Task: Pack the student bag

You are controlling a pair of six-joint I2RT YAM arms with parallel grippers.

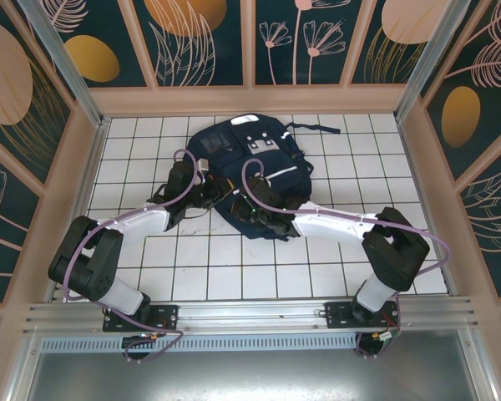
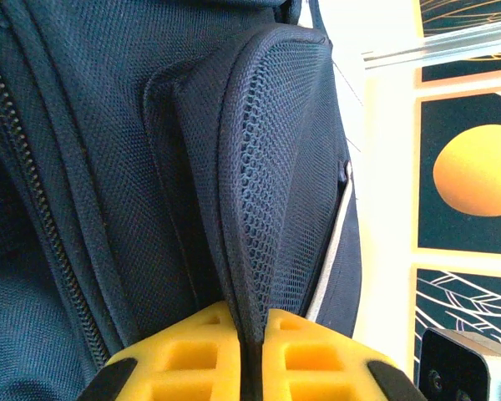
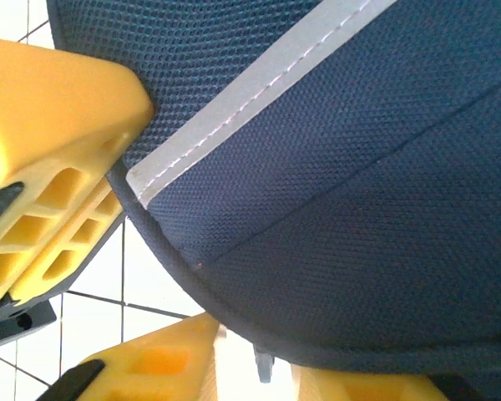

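- Pinching the piped rim of the mesh side pocket (image 2: 284,167) on the student bag (image 2: 92,150), the left gripper (image 2: 249,334) was clamped tight. Its two yellow fingers (image 2: 202,347) met on the fabric, and only their tips rose above the bottom edge of the left wrist view.
- A zip (image 2: 33,209) ran beside that pocket and was cut off at the top and bottom of the view, so I could not tell whether it was done up.
- The right gripper (image 3: 175,217) stood open at the bag's rounded lower edge, just below a grey strip (image 3: 259,92). The yellow fingers by the mesh were the left gripper's. Whether the right gripper's fingers touched the piping could not be told, since they were cropped by the frame.
- From above, both grippers were dark shapes against dark cloth and hard to pick out, and the wrists covered the bag's near end.
- The left arm (image 1: 96,259) was folded with its elbow out to the left, and its forearm reached in to the bag's left flank.
- The right arm (image 1: 392,251) mirrored it, with the elbow out to the right and the white forearm running left to the bag's near end.
- The bag lay flat on the white tiled table (image 1: 192,276), towards the middle and back.
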